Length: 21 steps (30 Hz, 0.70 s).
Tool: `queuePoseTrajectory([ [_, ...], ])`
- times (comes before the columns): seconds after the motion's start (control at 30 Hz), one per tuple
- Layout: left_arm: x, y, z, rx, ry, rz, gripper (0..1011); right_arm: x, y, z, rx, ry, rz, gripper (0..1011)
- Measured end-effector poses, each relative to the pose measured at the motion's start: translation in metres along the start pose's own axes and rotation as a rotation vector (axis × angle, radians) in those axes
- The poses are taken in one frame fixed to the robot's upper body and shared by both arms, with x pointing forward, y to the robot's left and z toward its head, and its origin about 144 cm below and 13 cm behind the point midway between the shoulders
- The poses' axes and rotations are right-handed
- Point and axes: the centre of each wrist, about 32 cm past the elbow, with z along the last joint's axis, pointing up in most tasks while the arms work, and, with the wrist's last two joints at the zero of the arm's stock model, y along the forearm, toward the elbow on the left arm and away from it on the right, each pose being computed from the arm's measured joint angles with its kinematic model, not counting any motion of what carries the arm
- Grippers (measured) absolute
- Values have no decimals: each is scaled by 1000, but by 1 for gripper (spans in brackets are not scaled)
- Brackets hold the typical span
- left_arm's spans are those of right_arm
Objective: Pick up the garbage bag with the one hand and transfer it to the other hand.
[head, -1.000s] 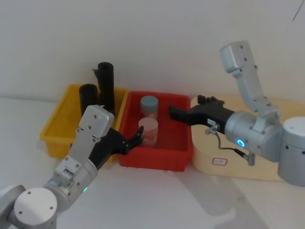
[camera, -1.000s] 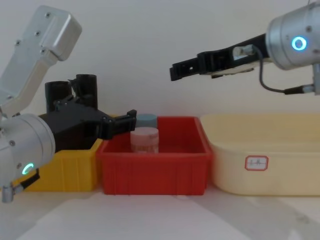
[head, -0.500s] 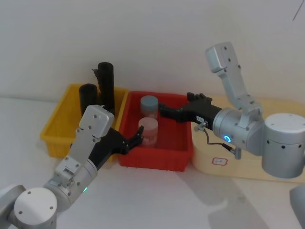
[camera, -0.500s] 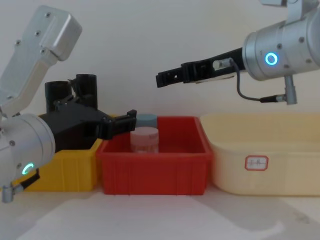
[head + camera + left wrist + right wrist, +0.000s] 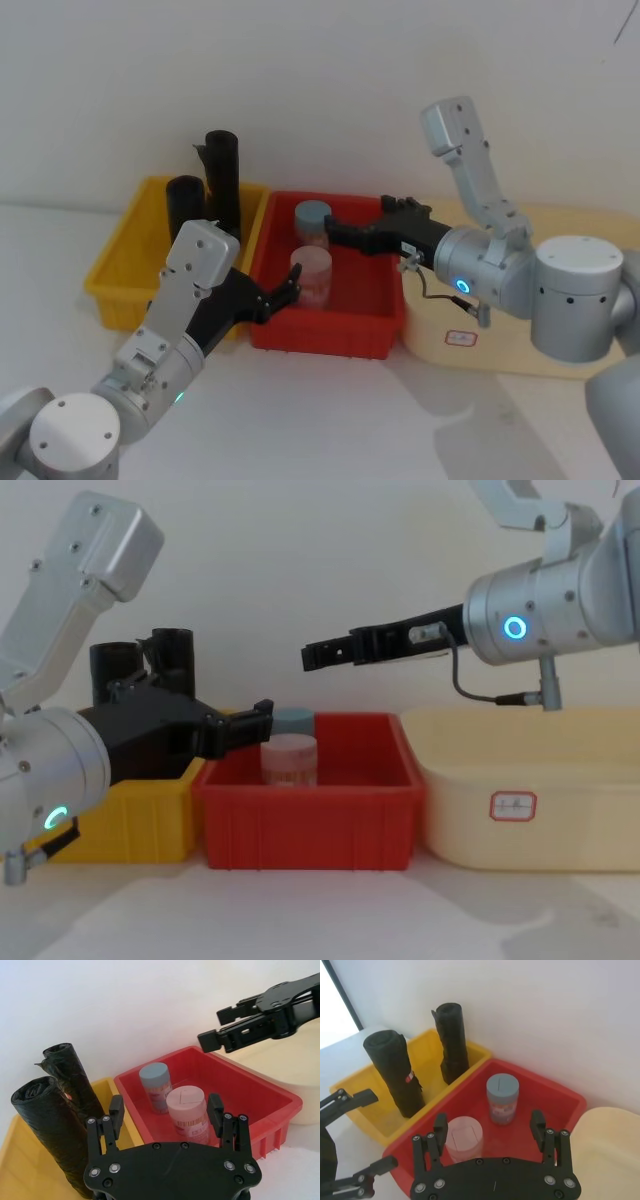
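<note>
The garbage bag, a thick black roll with a small red-and-white mark, stands upright in the yellow bin; it shows too in the right wrist view and the left wrist view. My left gripper, on the green-ring arm, is open and empty at the seam between the yellow and red bins, to the right of the bag and apart from it. My right gripper, on the blue-ring arm, hangs open and empty above the red bin.
A slimmer black roll with a crinkled flap stands behind the bag. The red bin holds a blue-lidded jar and a pink jar. A cream tub sits at the right. A white wall rises close behind the bins.
My right arm has swung to the left, carrying its open gripper from over the cream tub's edge to above the red bin. The left arm and the rolls have not moved.
</note>
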Motion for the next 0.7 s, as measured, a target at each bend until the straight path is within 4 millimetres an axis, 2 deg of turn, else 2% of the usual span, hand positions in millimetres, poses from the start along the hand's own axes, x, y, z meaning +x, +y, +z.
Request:
queuePoseTrajectory([
  [0.7, 0, 0, 0, 0, 0, 0, 1001, 18, 29, -27, 23, 107, 149, 1000],
])
